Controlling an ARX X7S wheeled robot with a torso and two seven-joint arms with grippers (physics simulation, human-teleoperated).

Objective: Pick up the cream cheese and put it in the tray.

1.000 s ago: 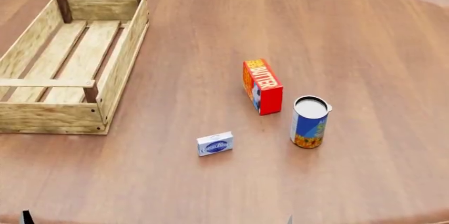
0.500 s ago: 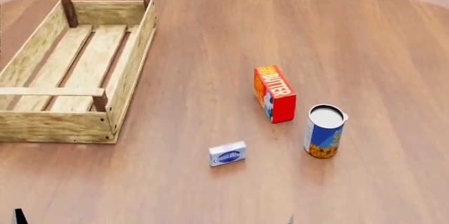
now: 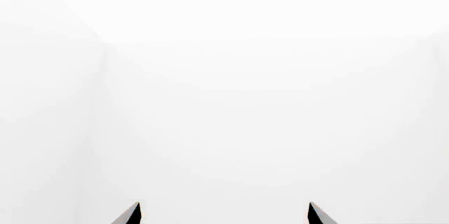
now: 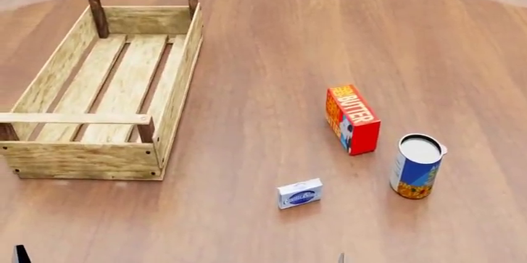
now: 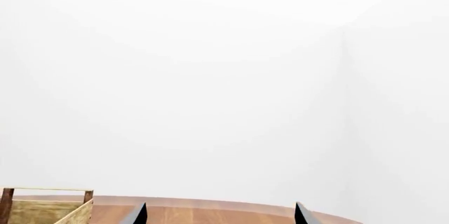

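The cream cheese [image 4: 300, 194], a small flat white box with a dark blue oval logo, lies on the wooden table near the front middle in the head view. The tray [image 4: 107, 87], a long light wooden slatted crate with dark corner posts, stands at the left; its far end also shows in the right wrist view [image 5: 46, 205]. My left gripper [image 3: 223, 214] is open and empty, facing a white wall. My right gripper [image 5: 218, 214] is open and empty, looking over the table's far edge. Only small dark finger tips show at the head view's bottom edge.
A red-orange butter box [image 4: 353, 118] stands right of the middle. A blue and yellow can [image 4: 415, 165] with a white lid stands right of it. The round wooden table [image 4: 263, 47] reaches to its curved far edge.
The head view has shifted: the tray, butter box, can and cream cheese all sit further right and lower in the picture. The things have not moved on the table.
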